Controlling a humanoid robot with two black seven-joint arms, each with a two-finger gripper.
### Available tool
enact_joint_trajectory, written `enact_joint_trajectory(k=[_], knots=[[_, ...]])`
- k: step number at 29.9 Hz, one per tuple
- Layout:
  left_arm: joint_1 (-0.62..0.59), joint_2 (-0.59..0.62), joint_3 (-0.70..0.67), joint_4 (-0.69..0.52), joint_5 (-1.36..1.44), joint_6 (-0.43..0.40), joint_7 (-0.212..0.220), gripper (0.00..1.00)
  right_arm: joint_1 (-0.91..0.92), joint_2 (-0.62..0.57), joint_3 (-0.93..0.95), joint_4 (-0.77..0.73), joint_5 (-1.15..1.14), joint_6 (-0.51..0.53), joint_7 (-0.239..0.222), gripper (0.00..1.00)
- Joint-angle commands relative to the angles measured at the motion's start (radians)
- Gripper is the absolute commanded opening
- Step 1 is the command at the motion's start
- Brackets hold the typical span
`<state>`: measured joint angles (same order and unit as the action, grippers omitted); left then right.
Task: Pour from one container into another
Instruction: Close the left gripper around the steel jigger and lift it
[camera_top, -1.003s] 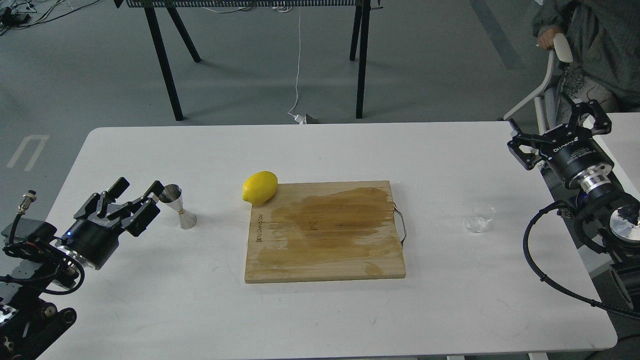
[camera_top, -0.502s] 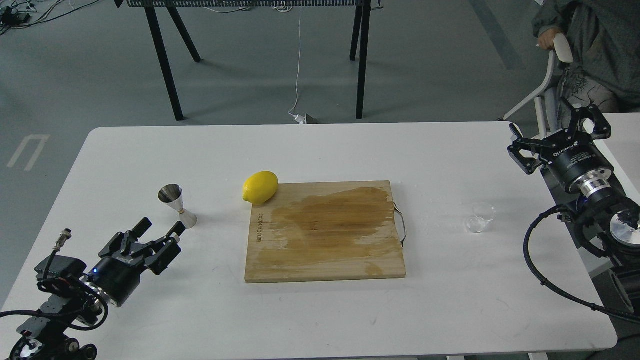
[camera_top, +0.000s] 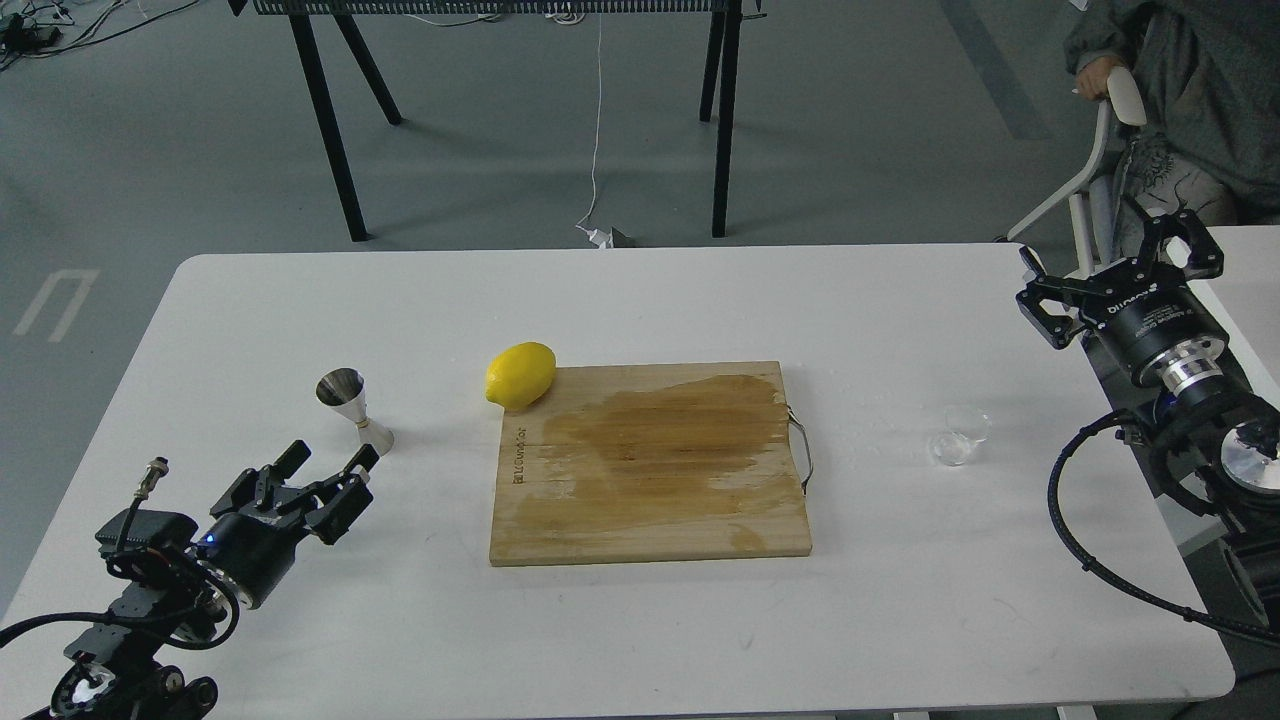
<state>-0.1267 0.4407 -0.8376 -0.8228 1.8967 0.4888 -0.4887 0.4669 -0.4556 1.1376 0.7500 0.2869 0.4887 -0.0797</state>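
Observation:
The steel hourglass jigger (camera_top: 354, 411) stands upright on the white table (camera_top: 640, 300), left of the lemon. My left gripper (camera_top: 328, 462) is open and empty, low over the table just in front of the jigger and apart from it. The small clear glass cup (camera_top: 957, 436) sits on the right side of the table. My right gripper (camera_top: 1115, 262) hovers open and empty at the table's right edge, behind and to the right of the cup.
A wet-stained wooden cutting board (camera_top: 650, 465) with a metal handle lies at the centre. A yellow lemon (camera_top: 520, 375) rests at its far left corner. A seated person (camera_top: 1180, 90) and a white chair are beyond the right edge.
My left gripper has moved down, to just in front of the jigger. The right gripper stayed still. Jigger and cup stay put.

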Motion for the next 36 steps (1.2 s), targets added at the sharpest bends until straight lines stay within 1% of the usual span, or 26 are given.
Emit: enact_joint_trajectory(k=[1, 7, 12, 17, 22, 25, 30, 36], knots=[[-0.033, -0.025, 0.0, 0.039, 0.002, 0.0, 0.0, 1.0, -0.001, 0.0, 0.001, 0.0, 0.0, 0.0, 0.0, 1.0], [-0.088, -0.066, 0.04, 0.117, -0.001, 0.0, 0.0, 1.0, -0.001, 0.0, 0.001, -0.001, 0.0, 0.0, 0.0, 1.0], [-0.102, -0.079, 0.043, 0.136, -0.001, 0.0, 0.0, 1.0, -0.007, 0.0, 0.001, -0.001, 0.0, 0.0, 0.0, 1.0], [-0.131, -0.108, 0.043, 0.189, -0.001, 0.0, 0.0, 1.0, -0.008, 0.0, 0.002, -0.001, 0.0, 0.0, 0.0, 1.0], [-0.151, -0.112, 0.043, 0.205, -0.002, 0.0, 0.0, 1.0, -0.008, 0.0, 0.002, -0.001, 0.0, 0.0, 0.0, 1.0], [-0.168, -0.126, 0.045, 0.235, -0.002, 0.0, 0.0, 1.0, -0.01, 0.0, 0.001, -0.001, 0.0, 0.0, 0.0, 1.0], [-0.206, -0.149, 0.098, 0.277, -0.008, 0.0, 0.0, 1.0, -0.01, 0.0, 0.001, -0.001, 0.0, 0.0, 0.0, 1.0], [-0.243, -0.178, 0.103, 0.318, -0.008, 0.0, 0.0, 0.99, -0.01, 0.0, 0.002, -0.001, 0.0, 0.0, 0.0, 1.0]])
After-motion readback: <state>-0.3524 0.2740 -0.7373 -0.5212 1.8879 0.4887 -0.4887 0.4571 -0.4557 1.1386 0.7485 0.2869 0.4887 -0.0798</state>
